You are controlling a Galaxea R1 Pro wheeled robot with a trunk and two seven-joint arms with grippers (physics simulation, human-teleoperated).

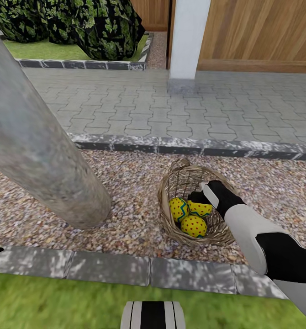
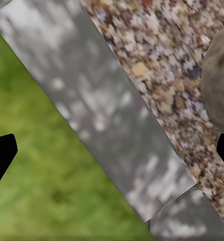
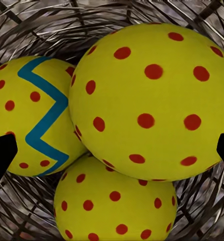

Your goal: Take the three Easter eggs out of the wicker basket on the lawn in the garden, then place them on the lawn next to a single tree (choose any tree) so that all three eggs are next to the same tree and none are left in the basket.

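**R gripper over the eggs, basket sits on gravel not grass**

Your right gripper (image 1: 199,197) is inside the wicker basket (image 1: 171,224), fingers spread wide: in the right wrist view the two dark tips sit at opposite edges w/ the nearest egg (image 3: 149,100) between them, nothing clamped yet. That egg lies straight ahead along the finger axis, so the coming move looks like a short push fwd then close. It's stacked on the other two: the zigzag egg (image 3: 34,115) beside it and the dotted egg (image 3: 114,206) under it, all three touching. Long axis of the top egg can't be read from here, looks near round.

All 3 eggs are in the basket, which stands on the pebble gravel strip (image 1: 134,183), between the stone kerb (image 1: 107,269) and the paving (image 1: 148,109). Tree (image 1: 39,146) trunk rises just beside the basket, on its left in the head view. Lawn (image 1: 57,306) is on your side of the kerb.

Left gripper (image 2: 112,155) also apart, holding nothing, hanging over kerb and grass near the trunk base. R arm is far nearer, so use it. Risk: closing may nudge the lower eggs.
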